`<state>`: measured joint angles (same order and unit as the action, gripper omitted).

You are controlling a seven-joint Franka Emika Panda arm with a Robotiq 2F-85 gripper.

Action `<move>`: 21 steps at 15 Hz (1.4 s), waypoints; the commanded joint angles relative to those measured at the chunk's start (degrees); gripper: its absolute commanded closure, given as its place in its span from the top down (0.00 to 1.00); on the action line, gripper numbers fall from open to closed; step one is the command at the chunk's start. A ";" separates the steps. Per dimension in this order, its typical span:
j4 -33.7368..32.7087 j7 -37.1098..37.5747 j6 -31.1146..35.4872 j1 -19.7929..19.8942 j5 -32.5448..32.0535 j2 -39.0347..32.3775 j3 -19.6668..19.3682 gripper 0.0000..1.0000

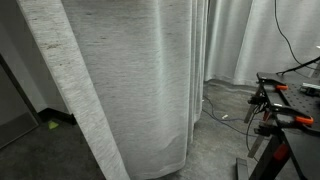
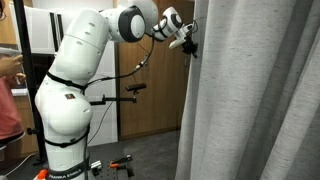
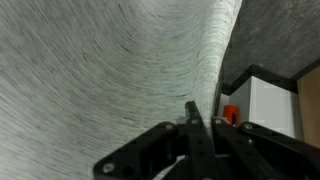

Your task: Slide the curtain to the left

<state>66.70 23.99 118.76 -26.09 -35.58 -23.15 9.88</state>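
Observation:
The curtain (image 1: 130, 70) is tall, off-white, streaked fabric that hangs to the floor. It fills the right of an exterior view (image 2: 260, 90) and most of the wrist view (image 3: 110, 70). My gripper (image 2: 190, 45) is high up at the curtain's near vertical edge. In the wrist view the black fingers (image 3: 203, 120) sit close together with the curtain's edge running between them. They look shut on the fabric.
Smoother white sheer drapes (image 1: 250, 40) hang behind the curtain. A black workbench with orange clamps (image 1: 290, 110) stands beside it, with cables (image 1: 215, 108) on the floor. The robot's white body (image 2: 75, 90) and a person (image 2: 8, 90) stand before wooden doors (image 2: 150, 100).

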 commanded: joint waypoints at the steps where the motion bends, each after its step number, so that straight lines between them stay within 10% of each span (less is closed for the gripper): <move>1: 13.93 4.97 7.28 5.40 4.13 9.95 -0.34 0.01; 9: 34.58 11.89 17.33 11.26 6.03 24.13 -2.21 0.01; 10: 36.28 12.82 17.76 11.69 5.62 25.36 -1.99 0.28; 21: 45.14 12.66 17.46 15.30 5.82 30.75 0.20 1.00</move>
<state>108.77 35.94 134.70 -12.86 -29.89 5.09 8.96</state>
